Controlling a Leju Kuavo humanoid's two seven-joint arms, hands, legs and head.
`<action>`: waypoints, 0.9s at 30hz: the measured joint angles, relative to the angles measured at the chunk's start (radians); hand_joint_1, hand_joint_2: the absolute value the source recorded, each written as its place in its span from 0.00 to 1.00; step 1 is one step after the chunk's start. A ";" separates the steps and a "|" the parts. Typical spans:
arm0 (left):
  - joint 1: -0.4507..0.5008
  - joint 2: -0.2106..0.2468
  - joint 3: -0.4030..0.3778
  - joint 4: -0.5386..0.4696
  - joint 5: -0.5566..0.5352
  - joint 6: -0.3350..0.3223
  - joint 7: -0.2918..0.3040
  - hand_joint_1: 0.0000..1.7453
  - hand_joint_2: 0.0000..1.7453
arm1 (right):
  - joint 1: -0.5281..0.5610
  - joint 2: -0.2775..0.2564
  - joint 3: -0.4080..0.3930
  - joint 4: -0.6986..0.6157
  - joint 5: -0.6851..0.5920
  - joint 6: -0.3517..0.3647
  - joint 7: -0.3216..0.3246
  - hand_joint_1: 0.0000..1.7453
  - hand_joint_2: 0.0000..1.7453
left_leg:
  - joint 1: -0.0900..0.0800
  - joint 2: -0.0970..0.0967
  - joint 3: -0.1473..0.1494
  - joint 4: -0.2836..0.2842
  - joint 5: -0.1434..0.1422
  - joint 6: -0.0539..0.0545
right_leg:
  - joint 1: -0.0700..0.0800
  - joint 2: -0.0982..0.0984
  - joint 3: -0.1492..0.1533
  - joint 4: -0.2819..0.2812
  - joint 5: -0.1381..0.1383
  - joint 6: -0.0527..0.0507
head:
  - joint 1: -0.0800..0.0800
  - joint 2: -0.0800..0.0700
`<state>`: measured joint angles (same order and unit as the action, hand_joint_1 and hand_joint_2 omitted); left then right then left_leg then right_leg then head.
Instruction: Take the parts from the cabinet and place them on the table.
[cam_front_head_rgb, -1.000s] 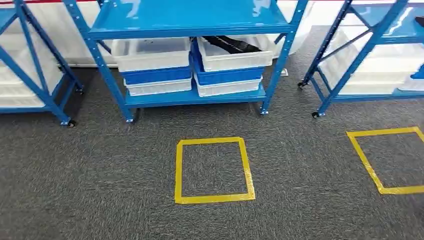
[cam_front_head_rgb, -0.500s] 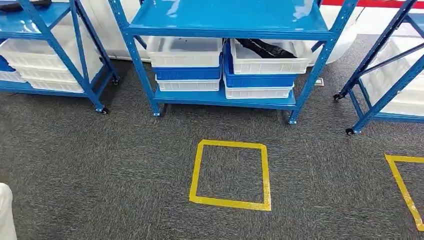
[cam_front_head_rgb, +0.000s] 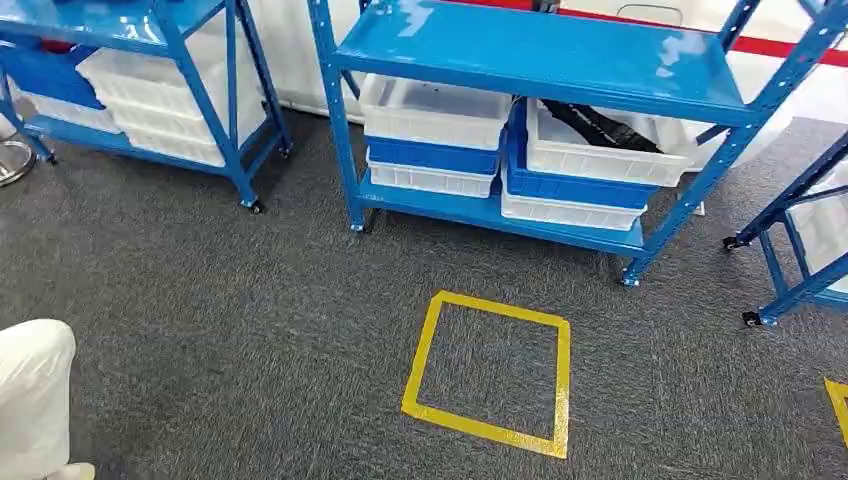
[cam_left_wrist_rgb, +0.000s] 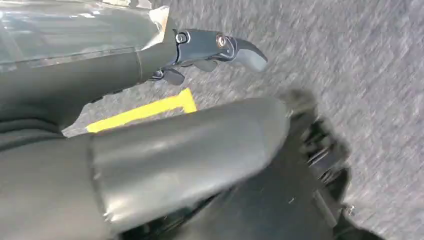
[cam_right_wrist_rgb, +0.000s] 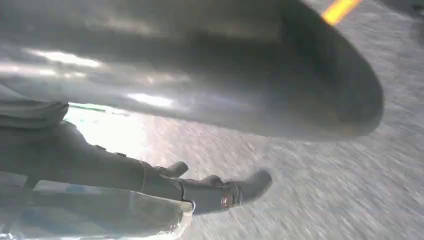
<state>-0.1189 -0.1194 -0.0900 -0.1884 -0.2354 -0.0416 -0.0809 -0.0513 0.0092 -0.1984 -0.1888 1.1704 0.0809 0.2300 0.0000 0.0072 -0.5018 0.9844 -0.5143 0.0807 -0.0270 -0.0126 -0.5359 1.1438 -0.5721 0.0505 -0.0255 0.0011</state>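
This is a storeroom or warehouse-style parts area. Blue steel shelving racks on castors stand in a row along a white far wall: the middle rack (cam_front_head_rgb: 545, 60), another at far left (cam_front_head_rgb: 150, 40), a third at right (cam_front_head_rgb: 790, 250). Their low shelves hold stacked white (cam_front_head_rgb: 435, 110) and blue plastic bins (cam_front_head_rgb: 575, 188). Grey carpet (cam_front_head_rgb: 200, 280) bears a yellow tape square (cam_front_head_rgb: 490, 372) marking a spot near the middle rack.
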 joint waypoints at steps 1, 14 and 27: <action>0.000 -0.001 0.002 0.000 0.000 0.000 -0.001 0.00 0.00 | 0.002 0.000 0.000 0.000 0.000 0.000 0.000 0.00 0.00 | 0.000 -0.008 0.008 0.000 -0.007 0.000 | 0.000 0.007 -0.057 0.081 -0.027 -0.002 | 0.000 0.000; -0.005 -0.006 0.005 -0.005 0.001 0.001 -0.004 0.00 0.00 | 0.013 -0.009 -0.005 0.005 0.001 -0.001 -0.003 0.00 0.00 | 0.006 -0.021 0.003 0.262 -0.002 -0.064 | 0.002 0.007 -0.027 -0.119 0.084 -0.043 | -0.004 0.000; -0.019 -0.005 0.010 -0.018 -0.005 0.002 -0.008 0.00 0.00 | 0.000 -0.008 -0.006 -0.008 0.013 -0.004 -0.001 0.00 0.00 | -0.006 -0.005 -0.161 -0.021 0.192 -0.041 | 0.005 0.011 0.332 -0.223 -0.013 0.013 | -0.016 0.000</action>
<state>-0.1375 -0.1244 -0.0801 -0.2068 -0.2407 -0.0397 -0.0889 -0.0516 0.0008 -0.2041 -0.1972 1.1829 0.0767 0.2289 -0.0057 0.0024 -0.6631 0.9632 -0.3220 0.0397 -0.0221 -0.0019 -0.2036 0.9210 -0.5846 0.0637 -0.0413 0.0012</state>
